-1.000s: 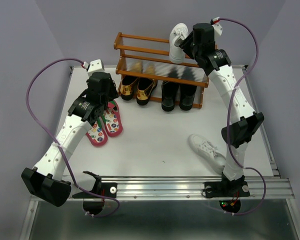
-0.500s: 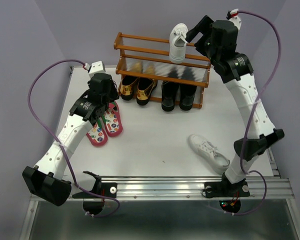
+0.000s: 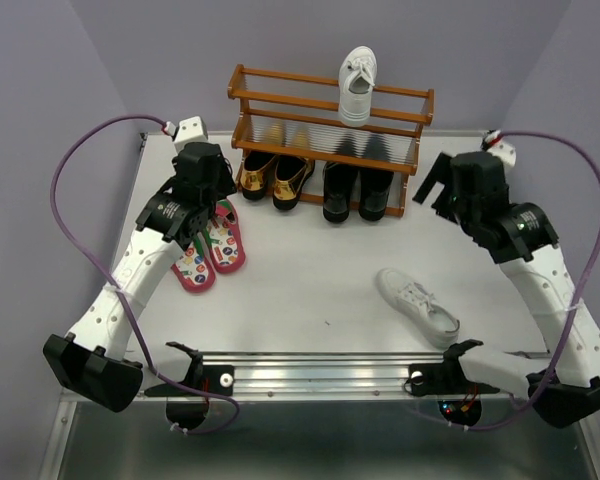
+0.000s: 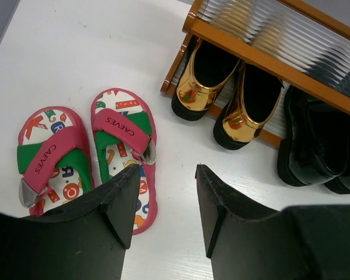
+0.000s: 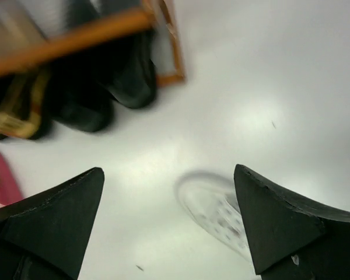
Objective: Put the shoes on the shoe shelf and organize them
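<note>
The shoe shelf point(image 3: 325, 98) stands at the back of the table. One white sneaker point(image 3: 357, 84) sits on its top tier. Its mate point(image 3: 417, 304) lies on the table at the front right, blurred in the right wrist view point(image 5: 213, 211). Gold loafers point(image 3: 276, 177) and black boots point(image 3: 357, 190) are tucked under the slatted tier. Pink flip-flops point(image 3: 211, 246) lie left of the shelf. My left gripper point(image 3: 202, 232) hovers over the flip-flops point(image 4: 121, 135), open and empty point(image 4: 166, 193). My right gripper point(image 3: 432, 188) hangs right of the shelf, wide open point(image 5: 169, 192), holding nothing.
The metal rail point(image 3: 380, 372) with both arm bases runs along the near edge. Purple cables point(image 3: 75, 215) loop beside each arm. The shelf's right end post point(image 5: 174, 49) is close to my right gripper. Grey walls enclose the table on three sides.
My right gripper opened and left the white sneaker on the top tier, then swung down and right, away from the shelf. The left arm has not moved.
</note>
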`<act>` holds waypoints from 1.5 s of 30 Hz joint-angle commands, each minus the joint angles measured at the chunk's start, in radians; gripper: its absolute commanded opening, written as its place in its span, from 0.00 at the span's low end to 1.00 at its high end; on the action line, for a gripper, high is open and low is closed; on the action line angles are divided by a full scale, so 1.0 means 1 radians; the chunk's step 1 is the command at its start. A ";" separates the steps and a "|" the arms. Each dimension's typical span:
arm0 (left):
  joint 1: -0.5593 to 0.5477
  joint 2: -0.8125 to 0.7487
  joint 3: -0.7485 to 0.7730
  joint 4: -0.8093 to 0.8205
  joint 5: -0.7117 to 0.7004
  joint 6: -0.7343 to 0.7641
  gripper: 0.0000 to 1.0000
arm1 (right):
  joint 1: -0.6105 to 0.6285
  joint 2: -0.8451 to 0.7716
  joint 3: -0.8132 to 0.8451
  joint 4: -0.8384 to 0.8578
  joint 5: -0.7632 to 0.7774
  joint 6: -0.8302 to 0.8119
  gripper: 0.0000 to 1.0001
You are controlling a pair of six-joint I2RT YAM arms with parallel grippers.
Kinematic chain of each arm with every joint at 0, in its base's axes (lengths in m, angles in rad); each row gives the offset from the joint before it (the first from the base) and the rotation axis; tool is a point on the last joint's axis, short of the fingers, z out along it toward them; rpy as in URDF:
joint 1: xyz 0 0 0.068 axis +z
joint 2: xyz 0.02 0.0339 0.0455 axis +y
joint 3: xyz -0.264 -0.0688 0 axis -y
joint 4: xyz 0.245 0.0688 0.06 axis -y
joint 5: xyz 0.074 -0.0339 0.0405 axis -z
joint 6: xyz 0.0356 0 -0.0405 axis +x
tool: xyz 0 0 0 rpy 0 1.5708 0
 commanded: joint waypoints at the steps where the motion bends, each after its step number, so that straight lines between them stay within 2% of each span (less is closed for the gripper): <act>1: 0.003 -0.021 0.045 0.019 -0.034 0.014 0.54 | 0.003 -0.076 -0.210 -0.226 -0.065 0.141 0.98; 5: 0.003 -0.025 0.036 0.014 -0.049 0.013 0.54 | 0.003 -0.155 -0.357 -0.268 -0.155 0.223 0.98; 10: 0.003 -0.019 0.011 0.037 -0.026 0.002 0.54 | 0.003 -0.238 -0.586 -0.239 -0.276 0.298 0.98; 16: 0.003 -0.011 -0.004 0.051 -0.014 0.000 0.54 | 0.003 -0.261 -0.721 -0.203 -0.316 0.312 0.96; 19: 0.003 -0.008 -0.013 0.059 0.000 -0.001 0.54 | 0.003 -0.255 -0.775 -0.142 -0.365 0.292 0.92; 23: 0.003 -0.001 -0.018 0.063 0.014 -0.004 0.54 | 0.003 -0.237 -0.841 -0.088 -0.402 0.280 0.82; 24: 0.003 0.001 -0.021 0.066 0.012 -0.007 0.54 | 0.003 -0.229 -0.844 -0.079 -0.423 0.274 0.74; 29: 0.003 0.007 -0.020 0.074 0.018 -0.004 0.54 | 0.003 -0.185 -0.842 -0.051 -0.471 0.202 0.52; 31: 0.003 0.013 -0.017 0.077 0.024 -0.006 0.54 | 0.003 -0.166 -0.838 -0.053 -0.456 0.183 0.31; 32: 0.003 0.016 -0.014 0.077 0.027 -0.006 0.54 | 0.003 -0.162 -0.823 -0.053 -0.453 0.166 0.13; 34: 0.003 0.016 -0.010 0.077 0.029 -0.006 0.54 | 0.003 -0.156 -0.789 -0.041 -0.459 0.142 0.01; 39: 0.003 0.010 -0.012 0.077 0.024 -0.004 0.54 | 0.003 -0.127 -0.703 0.004 -0.502 0.143 0.01; 45: 0.003 0.004 -0.018 0.079 0.027 -0.006 0.54 | 0.003 -0.076 -0.681 0.189 -0.542 0.246 0.01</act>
